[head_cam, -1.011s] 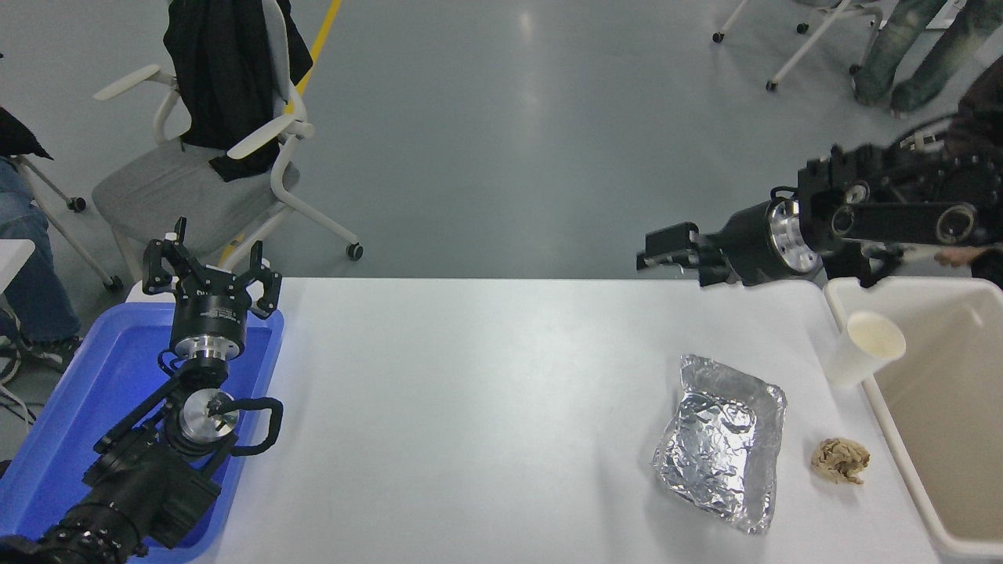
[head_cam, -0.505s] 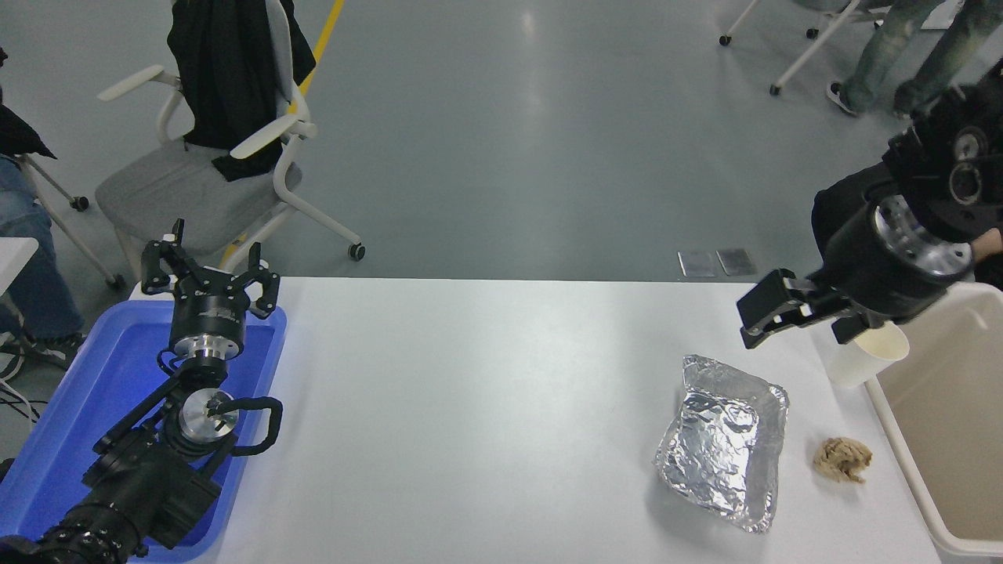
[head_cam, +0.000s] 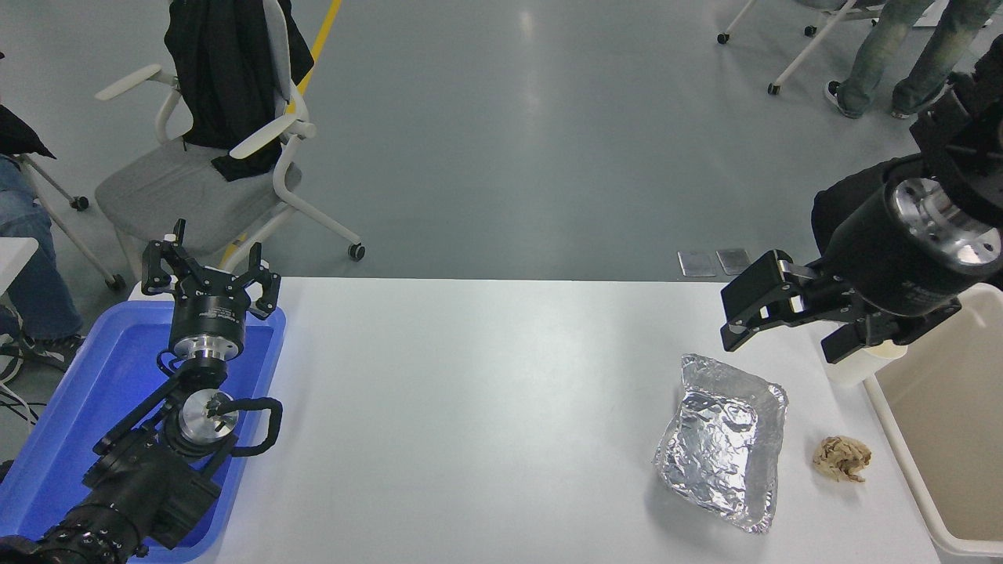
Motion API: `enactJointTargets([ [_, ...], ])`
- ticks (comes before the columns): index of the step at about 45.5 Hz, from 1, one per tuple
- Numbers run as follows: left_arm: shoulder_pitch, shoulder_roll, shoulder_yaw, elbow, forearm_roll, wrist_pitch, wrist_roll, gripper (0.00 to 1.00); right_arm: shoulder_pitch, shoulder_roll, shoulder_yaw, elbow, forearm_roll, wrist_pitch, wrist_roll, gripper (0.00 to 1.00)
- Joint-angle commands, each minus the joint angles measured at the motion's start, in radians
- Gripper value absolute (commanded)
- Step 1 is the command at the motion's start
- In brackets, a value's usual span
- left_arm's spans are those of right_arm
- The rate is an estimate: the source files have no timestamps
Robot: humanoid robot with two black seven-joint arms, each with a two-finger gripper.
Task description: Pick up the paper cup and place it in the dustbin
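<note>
The white paper cup (head_cam: 850, 370) stands on the table's right side, against the outer wall of the cream-white dustbin (head_cam: 901, 450). Only its lower body shows; its top is hidden behind my right gripper. My right gripper (head_cam: 786, 342) is open and hangs high above and to the left of the cup, one finger (head_cam: 751, 307) out over the table and the other over the cup's rim. My left gripper (head_cam: 210, 276) is open and parked at the lower left over the blue tray.
A crinkled silver foil tray (head_cam: 725, 440) lies left of the cup, nearer me. A crumpled brown paper wad (head_cam: 841, 458) lies beside the bin. A blue plastic tray (head_cam: 94, 392) is at the left edge. People's legs and chairs are beyond the table.
My right arm swung from behind the table's far edge up and right toward the cup. Its open gripper now covers the cup's rim. The cup has not moved.
</note>
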State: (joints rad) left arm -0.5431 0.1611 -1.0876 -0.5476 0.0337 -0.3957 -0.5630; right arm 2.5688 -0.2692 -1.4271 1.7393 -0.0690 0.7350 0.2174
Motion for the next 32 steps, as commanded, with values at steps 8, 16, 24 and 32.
enactJointTargets([
  [8, 0.0, 0.0, 0.0, 0.0, -0.001, 0.0, 0.0, 0.99, -0.179, -0.047, -0.006, -0.11, -0.182, -0.249, -0.003, 1.0],
  [16, 0.0, 0.0, 0.0, 0.0, 0.0, 0.0, 0.0, 0.99, -0.355, -0.122, -0.009, -0.266, -0.409, -0.318, -0.001, 1.0],
  [24, 0.0, 0.0, 0.0, 0.0, 0.0, 0.0, 0.0, 0.99, -0.57, -0.237, 0.0, -0.484, -0.629, -0.402, -0.001, 1.0],
  [32, 0.0, 0.0, 0.0, 0.0, 0.0, 0.0, 0.0, 0.99, -0.752, -0.318, 0.037, -0.699, -0.698, -0.431, 0.0, 1.0],
])
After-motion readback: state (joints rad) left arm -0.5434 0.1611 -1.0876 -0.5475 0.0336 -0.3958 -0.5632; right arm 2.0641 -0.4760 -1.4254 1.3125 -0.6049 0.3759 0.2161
